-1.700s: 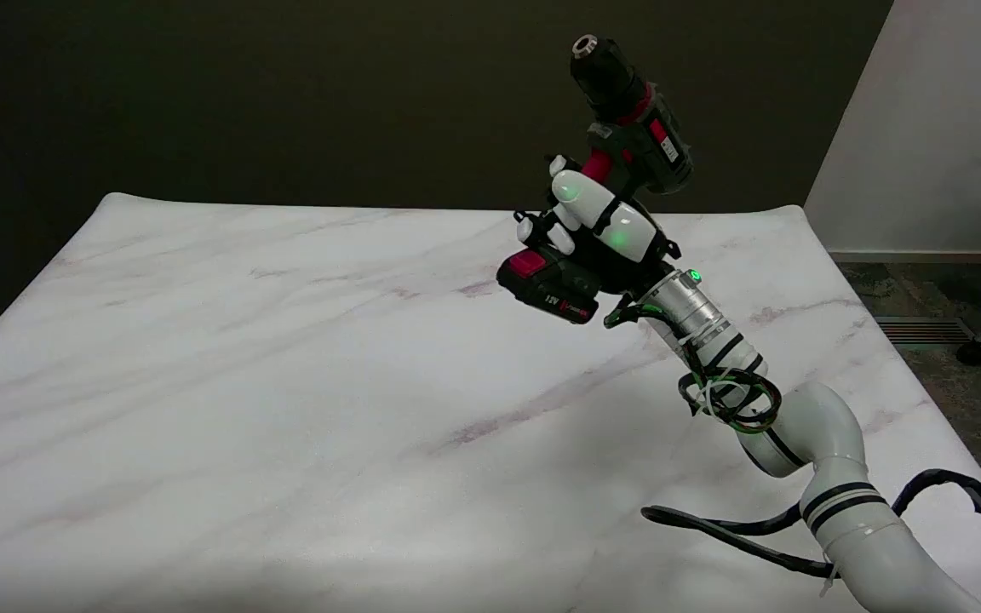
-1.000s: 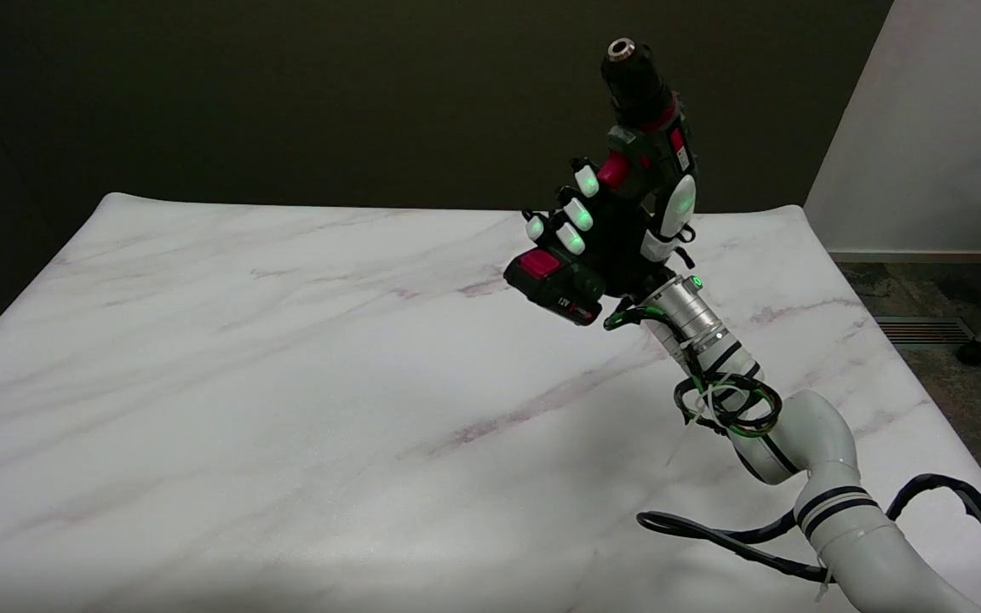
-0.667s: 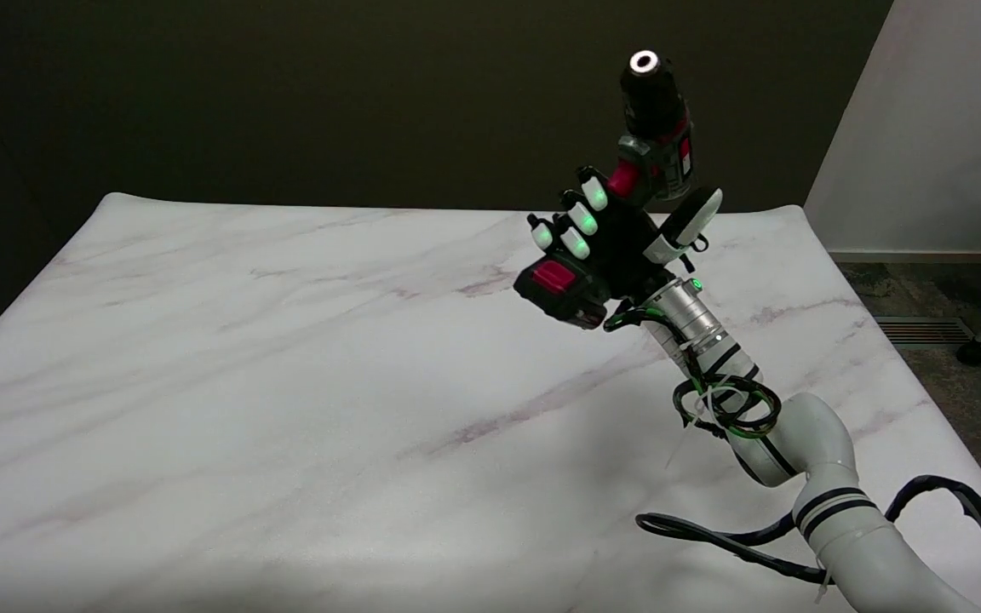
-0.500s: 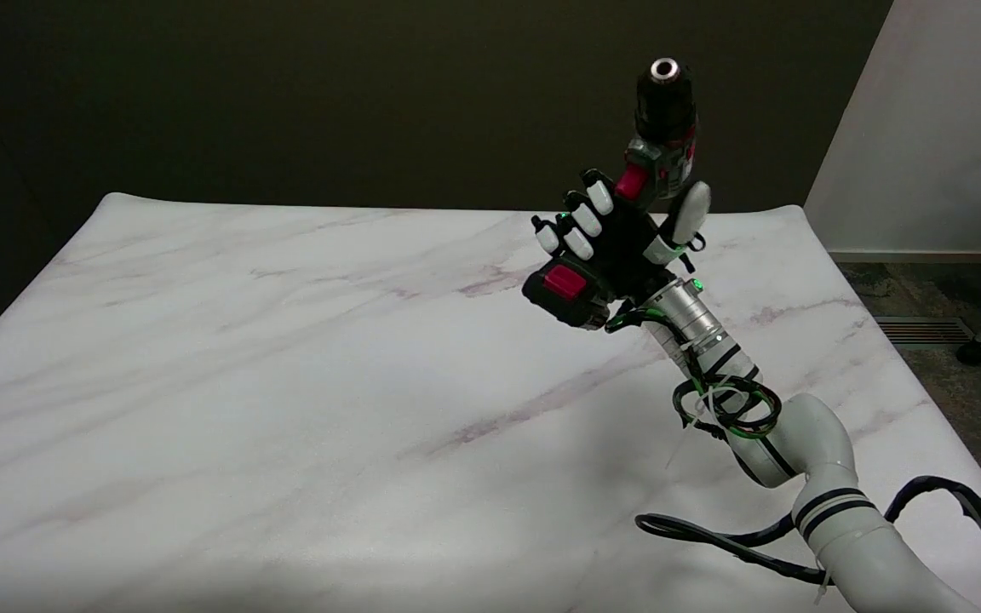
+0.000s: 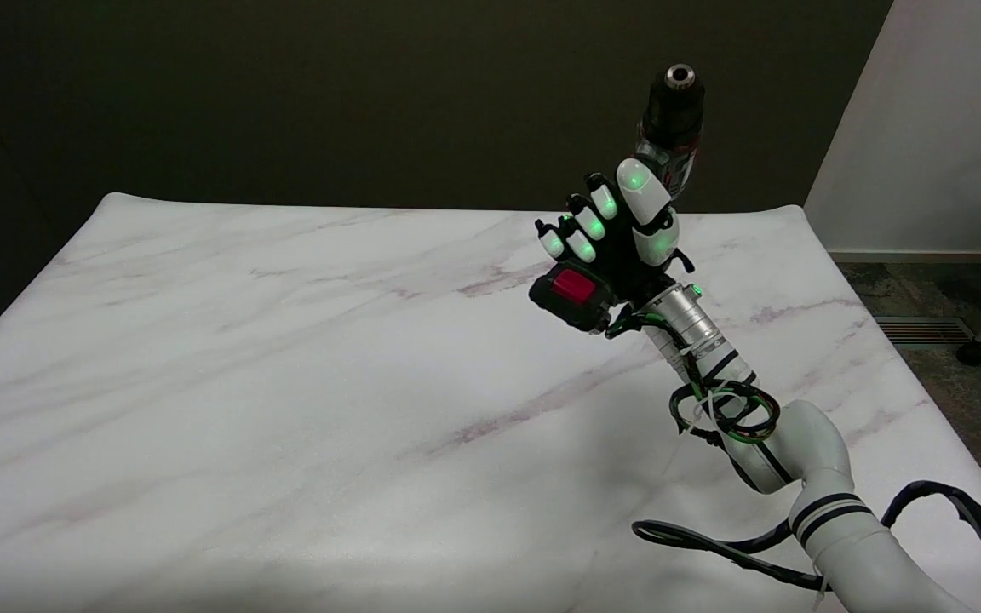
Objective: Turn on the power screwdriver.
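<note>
From the head view, a white marble-veined table (image 5: 286,383) is filling the frame under a dark back wall, with a pale wall and floor showing at right. One right hand (image 5: 618,234) is grasping one power screwdriver (image 5: 669,119) by its grip, well above the table, its round metal-tipped chuck pointing up and its blocky battery base with a red patch hanging lowest.

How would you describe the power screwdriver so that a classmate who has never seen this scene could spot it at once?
Start at the white marble-patterned table and follow the white arm up from the lower right to the robot hand. Gripped there, in the air, is the power screwdriver: dark, chuck pointing up, with a red-topped battery pack below the fingers.
</note>
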